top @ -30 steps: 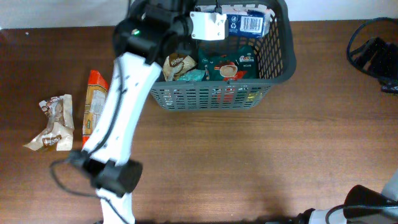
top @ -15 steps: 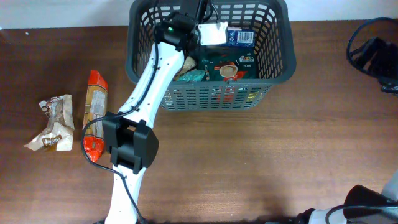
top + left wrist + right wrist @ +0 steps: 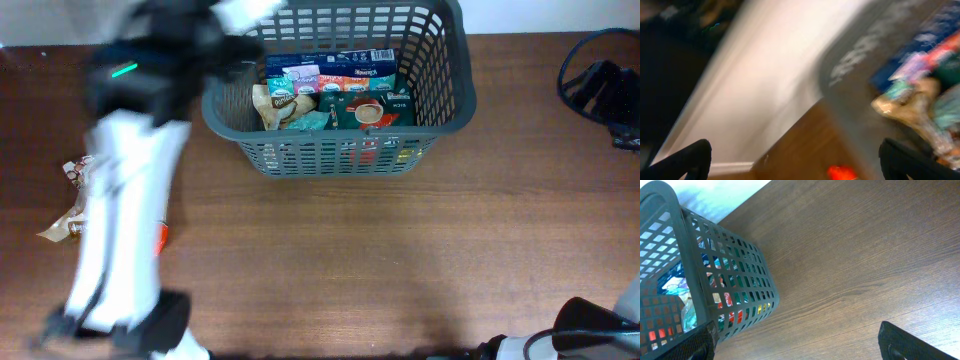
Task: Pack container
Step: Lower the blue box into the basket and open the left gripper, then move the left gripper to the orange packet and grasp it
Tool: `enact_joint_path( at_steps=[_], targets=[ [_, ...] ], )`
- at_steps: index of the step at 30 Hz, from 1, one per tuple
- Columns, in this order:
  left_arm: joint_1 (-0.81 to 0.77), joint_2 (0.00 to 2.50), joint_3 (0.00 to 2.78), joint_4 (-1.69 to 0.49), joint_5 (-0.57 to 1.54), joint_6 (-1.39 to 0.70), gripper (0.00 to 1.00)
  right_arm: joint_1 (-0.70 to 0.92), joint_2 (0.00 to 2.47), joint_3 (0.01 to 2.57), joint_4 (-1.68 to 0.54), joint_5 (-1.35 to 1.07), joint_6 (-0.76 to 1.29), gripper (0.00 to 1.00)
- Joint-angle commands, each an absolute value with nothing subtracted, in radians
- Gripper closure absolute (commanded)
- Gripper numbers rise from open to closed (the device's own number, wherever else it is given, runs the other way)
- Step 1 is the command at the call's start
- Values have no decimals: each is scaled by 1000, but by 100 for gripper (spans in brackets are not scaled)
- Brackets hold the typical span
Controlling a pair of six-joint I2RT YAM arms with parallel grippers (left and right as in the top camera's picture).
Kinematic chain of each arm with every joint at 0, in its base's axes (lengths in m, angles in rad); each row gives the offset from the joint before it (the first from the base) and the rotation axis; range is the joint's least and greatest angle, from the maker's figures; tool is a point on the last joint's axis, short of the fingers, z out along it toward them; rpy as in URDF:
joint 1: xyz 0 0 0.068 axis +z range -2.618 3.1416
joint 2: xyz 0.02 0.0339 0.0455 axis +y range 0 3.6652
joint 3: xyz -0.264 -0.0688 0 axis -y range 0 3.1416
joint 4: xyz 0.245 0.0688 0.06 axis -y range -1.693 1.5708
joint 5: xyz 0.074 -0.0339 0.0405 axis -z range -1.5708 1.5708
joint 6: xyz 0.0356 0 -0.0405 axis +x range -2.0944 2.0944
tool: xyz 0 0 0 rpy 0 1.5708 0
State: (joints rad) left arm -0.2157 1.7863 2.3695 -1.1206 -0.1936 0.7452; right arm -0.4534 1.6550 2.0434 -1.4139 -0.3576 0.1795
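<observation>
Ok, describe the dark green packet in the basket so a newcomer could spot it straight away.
Start at the dark grey basket at the far edge of the table. Inside, look along its near wall, right of the beige packet. The dark green packet lies there, the only one showing a red cup of brown drink.

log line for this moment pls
task: pack container | basket: on table, packets and blue box inside | left gripper: open, empty, blurred | right gripper: open, empty, above table | wrapper: on table
</observation>
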Motion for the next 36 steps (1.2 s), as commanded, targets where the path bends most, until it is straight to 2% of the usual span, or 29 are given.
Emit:
enact_joint_path(
  at_steps=[1, 5, 8, 10, 16, 28, 30, 32, 33, 34, 35, 36],
  targets=[
    [-68, 1723, 2374, -1203, -203, 458, 1, -458, 1646, 2040, -1414, -363, 177, 1],
    [118, 1744, 2349, -1388, -165, 187, 1, -458, 1646, 2040, -1414, -363, 177, 1],
    [208, 1793, 2269, -1451, -23, 168, 1, -458, 1646, 2040, -1414, -363, 177, 1],
    [241, 1853, 2154, -1439, 0, 168, 1, -458, 1646, 2040, -1414, -363, 177, 1],
    [246, 2009, 1985, -1324, -76, 169, 1, -458, 1646, 2040, -1414, -363, 177, 1],
    [246, 2343, 1977, -1301, -68, 189, 2, -458, 1646, 2040, -1414, -363, 177, 1],
    [246, 2386, 1977, -1303, -67, 189, 9, -458, 1646, 2040, -1414, -363, 177, 1],
    [246, 2397, 1977, -1302, -67, 189, 25, -458, 1646, 2040, -1414, -363, 177, 1],
    [246, 2399, 1977, -1301, -67, 189, 36, -458, 1646, 2040, -1414, -363, 177, 1],
    [246, 2400, 1977, -1298, -67, 189, 55, -458, 1646, 2040, -1414, -363, 177, 1],
    [246, 2400, 1977, -1294, -67, 189, 79, -458, 1646, 2040, -1414, -363, 177, 1],
    [246, 2400, 1977, -1295, -68, 189, 91, -458, 1646, 2040, -1414, -363, 177, 1]
  ],
)
